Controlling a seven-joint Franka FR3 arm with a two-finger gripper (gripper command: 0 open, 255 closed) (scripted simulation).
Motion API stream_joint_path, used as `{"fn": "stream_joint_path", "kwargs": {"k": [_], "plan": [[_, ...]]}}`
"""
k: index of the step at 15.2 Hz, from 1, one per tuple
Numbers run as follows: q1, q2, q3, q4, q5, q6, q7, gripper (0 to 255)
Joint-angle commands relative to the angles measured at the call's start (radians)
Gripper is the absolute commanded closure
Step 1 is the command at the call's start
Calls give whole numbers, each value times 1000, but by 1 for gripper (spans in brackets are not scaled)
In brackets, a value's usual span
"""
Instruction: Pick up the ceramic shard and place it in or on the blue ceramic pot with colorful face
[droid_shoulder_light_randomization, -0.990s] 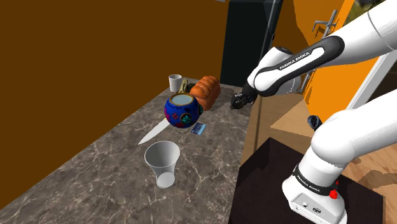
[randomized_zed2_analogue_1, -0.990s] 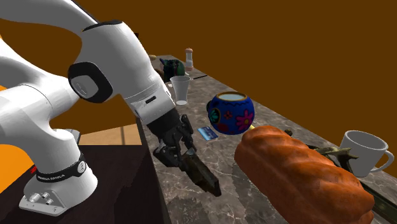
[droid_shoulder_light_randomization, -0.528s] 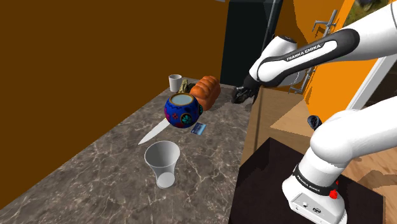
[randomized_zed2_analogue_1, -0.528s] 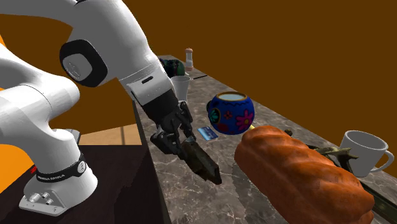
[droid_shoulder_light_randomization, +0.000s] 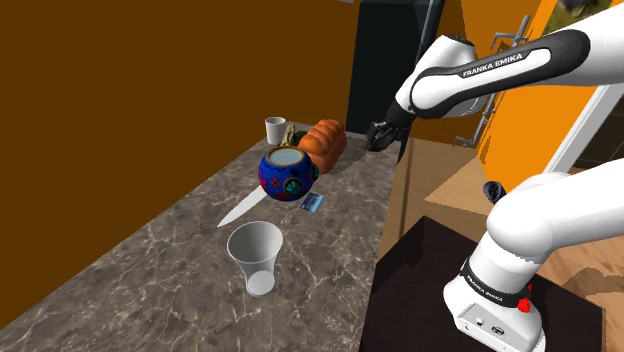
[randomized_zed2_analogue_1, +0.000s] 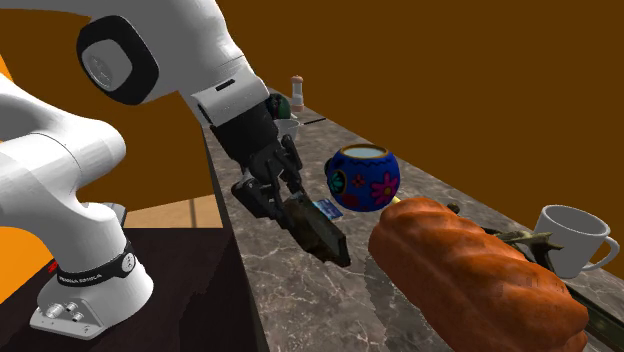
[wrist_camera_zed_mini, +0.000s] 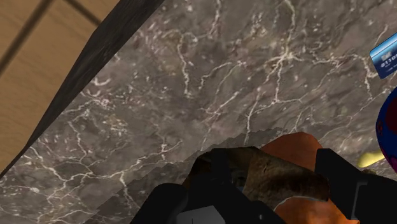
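Nearby, claw (randomized_zed2_analogue_1: 290, 205) grips shard (randomized_zed2_analogue_1: 320, 238); loaf (randomized_zed2_analogue_1: 470, 275) and card (randomized_zed2_analogue_1: 324, 209) lie beside pot (randomized_zed2_analogue_1: 362, 178).

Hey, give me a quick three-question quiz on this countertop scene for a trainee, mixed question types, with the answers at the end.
1. True or false: the blue pot lies tipped on its side.
2. What is the tool clasping? A) a dark shard B) a spoon C) an apple
3. Fill in: the small blue card lies on the countertop beside the ___.
Key: 1 false; 2 A; 3 pot.
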Motion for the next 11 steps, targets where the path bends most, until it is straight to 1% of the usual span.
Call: {"fn": "stream_joint_path", "kwargs": {"k": [1,11], "plan": [[-2,-11,3,21,-3,-32,5,255],[-12,-57,9,131,-15,-188,22,255]]}}
